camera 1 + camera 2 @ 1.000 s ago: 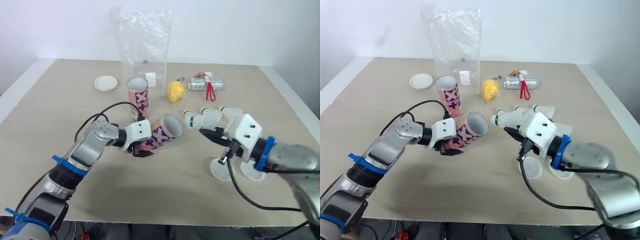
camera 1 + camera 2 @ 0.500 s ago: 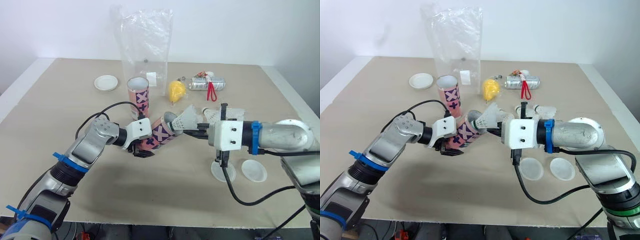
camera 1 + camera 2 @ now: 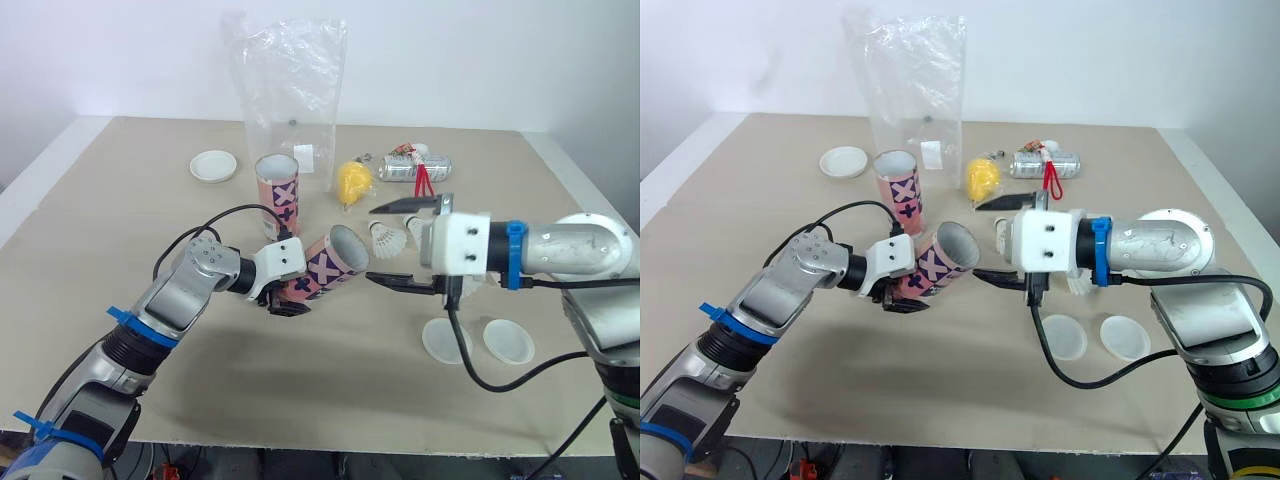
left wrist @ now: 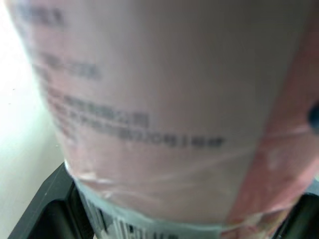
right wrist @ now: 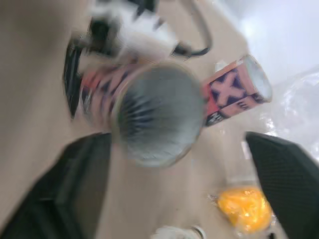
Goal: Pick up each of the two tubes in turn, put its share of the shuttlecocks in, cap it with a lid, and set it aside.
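Near the middle of the table [image 3: 110, 215], the left pincer [image 3: 284, 296] pinches the lower body of a pink tube [image 3: 322, 266]. Its black fingers [image 4: 45, 211] press against the tube's sides. The tube is tilted, with its open mouth raised and turned toward the robot's right. It carries dark blue X and + marks on the pink. The left wrist view shows rows of small print and a barcode band, too blurred to read. The left arm reaches forward with the elbow bent and the forearm angled inward, and a black cable [image 3: 225, 215] loops over the wrist. Facing the mouth, the right pincer [image 3: 370, 244] is spread wide and holds nothing, one finger high and one low, with the tips just beside the rim. The right forearm comes in roughly level from the robot's right. In the right wrist view dark lines radiate inside the mouth, too blurred to tell what they are. Two white shuttlecocks [image 3: 389, 238] lie on the table just beyond the right pincer. A second tube [image 3: 277, 192] with the same marks stands upright past the held one. It is near a standing clear plastic bag [image 3: 290, 85] with a small white label that cannot be read. Beside the bag are a yellow object [image 3: 352, 182] and a silver can [image 3: 405, 169] on its side with a red strap, its print illegible. One white lid [image 3: 212, 166] lies at the far left. Two more lids [image 3: 447, 340] lie side by side near the right forearm, on the robot's side of it.
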